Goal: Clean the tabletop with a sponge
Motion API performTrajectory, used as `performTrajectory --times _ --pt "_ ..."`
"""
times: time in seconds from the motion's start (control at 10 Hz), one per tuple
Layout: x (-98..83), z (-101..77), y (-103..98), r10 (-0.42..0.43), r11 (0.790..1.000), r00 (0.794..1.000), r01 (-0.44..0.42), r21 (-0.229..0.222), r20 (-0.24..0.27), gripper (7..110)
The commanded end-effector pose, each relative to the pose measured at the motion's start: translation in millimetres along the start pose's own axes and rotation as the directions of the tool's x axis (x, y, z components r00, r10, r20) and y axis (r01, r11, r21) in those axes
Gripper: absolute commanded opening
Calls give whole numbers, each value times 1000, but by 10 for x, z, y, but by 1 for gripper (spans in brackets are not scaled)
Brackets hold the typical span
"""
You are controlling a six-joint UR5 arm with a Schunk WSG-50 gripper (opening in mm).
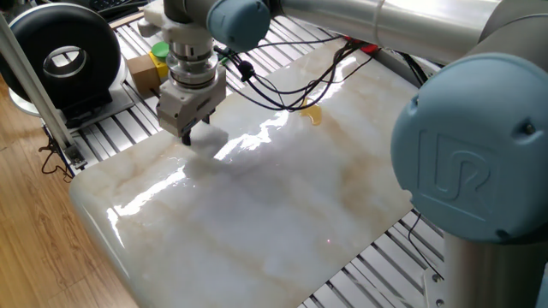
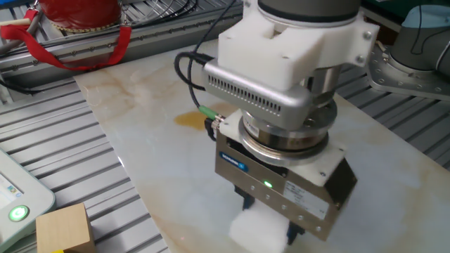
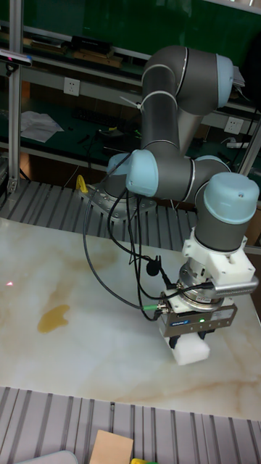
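The tabletop [image 3: 87, 341] carries an amber stain [image 3: 54, 317] well apart from me. My gripper [image 2: 271, 226] points straight down near the slab's front edge, fingers pinching the sponge [image 2: 259, 232], which hangs a little above the marble there.

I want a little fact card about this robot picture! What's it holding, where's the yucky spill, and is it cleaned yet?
Holding: the gripper is shut on the sponge
Sponge place: a little above the tabletop, near its edge
Spill: amber stain, apart from the sponge
Cleaned yet: no, the stain shows
Nearby: cardboard box on the grey frame beside the slab
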State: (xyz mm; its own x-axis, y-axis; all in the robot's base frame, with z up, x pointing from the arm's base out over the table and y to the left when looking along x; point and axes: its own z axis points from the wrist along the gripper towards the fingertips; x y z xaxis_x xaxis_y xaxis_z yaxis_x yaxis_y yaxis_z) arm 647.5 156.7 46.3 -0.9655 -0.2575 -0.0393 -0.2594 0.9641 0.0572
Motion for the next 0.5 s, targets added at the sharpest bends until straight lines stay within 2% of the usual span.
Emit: performTrajectory --times 0.0,0.1,0.3,0.4 --pt "-38 -17 24 52 999 999 -52 -14 13 7" --pt "-11 -16 -21 65 998 998 -65 4 3 7" --pt "90 -19 -241 91 992 995 -88 89 -28 7" --pt "101 29 -304 115 992 993 -114 57 -24 7"
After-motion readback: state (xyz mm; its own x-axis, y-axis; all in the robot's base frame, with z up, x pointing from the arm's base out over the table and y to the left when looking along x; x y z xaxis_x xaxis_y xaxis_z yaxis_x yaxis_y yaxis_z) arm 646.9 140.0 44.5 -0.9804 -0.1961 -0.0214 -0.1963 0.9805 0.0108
